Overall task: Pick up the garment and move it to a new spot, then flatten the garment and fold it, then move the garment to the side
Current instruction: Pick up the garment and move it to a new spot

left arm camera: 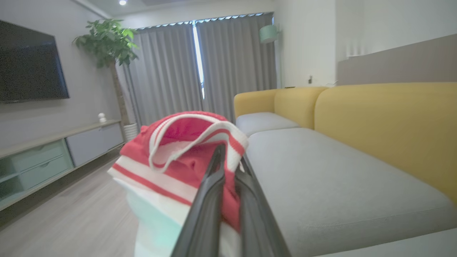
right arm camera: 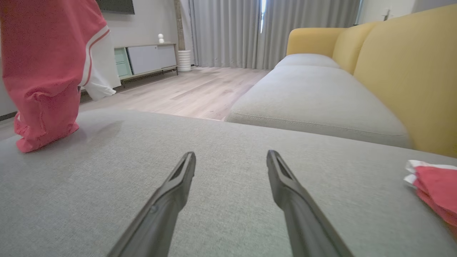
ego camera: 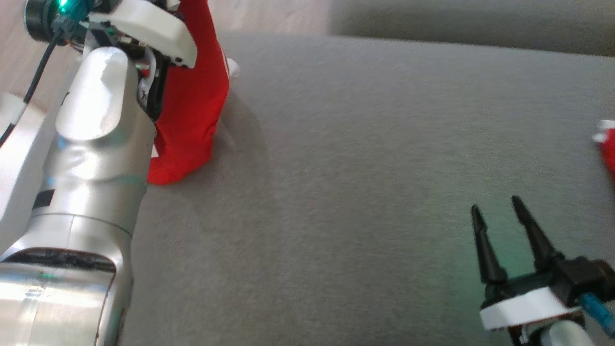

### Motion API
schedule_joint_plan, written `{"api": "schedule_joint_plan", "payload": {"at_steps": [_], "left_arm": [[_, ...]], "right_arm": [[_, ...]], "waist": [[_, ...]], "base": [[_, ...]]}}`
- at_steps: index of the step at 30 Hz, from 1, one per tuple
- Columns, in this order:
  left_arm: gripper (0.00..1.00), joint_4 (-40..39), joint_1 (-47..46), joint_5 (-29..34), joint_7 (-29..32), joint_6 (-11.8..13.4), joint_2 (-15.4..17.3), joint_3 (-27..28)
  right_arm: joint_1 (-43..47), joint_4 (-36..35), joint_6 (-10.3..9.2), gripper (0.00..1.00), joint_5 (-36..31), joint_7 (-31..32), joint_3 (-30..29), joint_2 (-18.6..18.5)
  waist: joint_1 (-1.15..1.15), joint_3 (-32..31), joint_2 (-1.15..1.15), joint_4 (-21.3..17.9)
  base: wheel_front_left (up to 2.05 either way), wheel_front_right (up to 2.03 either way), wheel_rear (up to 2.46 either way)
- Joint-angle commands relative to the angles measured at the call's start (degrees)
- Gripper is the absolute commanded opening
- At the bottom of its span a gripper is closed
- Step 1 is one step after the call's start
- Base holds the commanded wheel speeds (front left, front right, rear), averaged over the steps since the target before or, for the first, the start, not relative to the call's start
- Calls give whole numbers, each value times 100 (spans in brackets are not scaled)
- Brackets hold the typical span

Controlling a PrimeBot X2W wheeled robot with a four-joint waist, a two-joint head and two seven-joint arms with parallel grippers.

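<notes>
At the seat's left edge, the garment (ego camera: 192, 110) hangs as a red column with white trim. Its top is bunched in the left gripper (left arm camera: 230, 157), whose fingers are clamped together on a fold of the striped rib. Its lower end rests crumpled on the grey seat (ego camera: 360, 168).

The hold looks like a narrow pinch on a rolled edge, so I judge slipping to be the main risk. If the arm carries the garment sideways while the lower end touches the seat, drag on the upholstery could pull the fabric out of the fingers or twist it into a tighter bundle that is harder to flatten.

The floor (right arm camera: 200, 85) lies just past this edge, so a drop here could send the cloth off the seat. The left forearm (ego camera: 96, 120) hides much of the garment in the head view, which could hide a loosening grip.

Well apart, the right gripper (ego camera: 496, 203) hovers low over the seat with its fingers spread and nothing between them. If it reaches in early, it could snag a loose layer. A second red cloth (ego camera: 608, 144) lies at the far right, and setting the garment down near it could overlap the two.
</notes>
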Motion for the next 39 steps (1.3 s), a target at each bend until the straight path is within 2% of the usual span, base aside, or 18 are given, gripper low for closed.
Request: {"api": "schedule_joint_plan", "payload": {"at_steps": [1, 7, 13, 17, 21, 27, 31, 32, 33, 37, 39], "left_arm": [[0, -315, -261, -73, 66, -22, 166, 21], [0, -1106, -115, -390, 385, -36, 168, -195], [0, -1986, 132, -973, 516, -38, 48, -566], [0, -2281, 529, -1178, 440, -39, 8, -895], [0, -2349, 1451, -1332, 357, -39, -45, -1444], [0, -2087, 3086, -1545, 95, -39, -79, -1935], [0, -1791, 3941, -1626, -239, 136, -121, -2055], [36, -1738, 4068, -1617, -291, 189, -130, -2084], [100, -1704, 4166, -1621, -333, 253, -138, -2089], [100, -1896, 4406, -1523, -416, 543, -157, -2052], [100, -2347, 4537, -1312, -421, 749, -160, -1912]], "right_arm": [[-21, -230, 37, 100, -17, -13, 150, -3], [65, -483, 37, 100, -62, -13, 245, 109], [126, -623, 37, 100, -96, -13, 211, 145], [135, -679, 37, 100, -99, -13, 218, 220], [130, -686, 37, 100, -91, -13, 283, 310], [133, -654, 37, 100, -58, -13, 283, 383], [180, -606, 37, 100, -53, -13, 218, 413], [193, -587, 37, 100, -52, -13, 199, 420], [207, -562, 37, 100, -51, -13, 178, 425], [254, -442, 37, 100, -38, -13, 125, 445], [268, -382, 37, 100, -37, -13, 102, 461]], "waist": [[2, -746, 0, -784], [2, -1086, 0, -1543], [2, -1128, 0, -1969], [2, -1071, 0, -2104], [2, -1012, 0, -2178], [2, -871, 0, -2185], [2, -740, 0, -2037], [2, -723, 0, -1984], [2, -717, 0, -1926], [2, -762, 0, -1658], [2, -810, 0, -1511]], "base": [[0, 0, 0], [0, 0, 0], [0, 0, 0], [0, 0, 0], [0, 0, 0], [0, 0, 0], [0, 0, 0], [0, 0, 0], [0, 0, 0], [0, 0, 0], [0, 0, 0]]}}
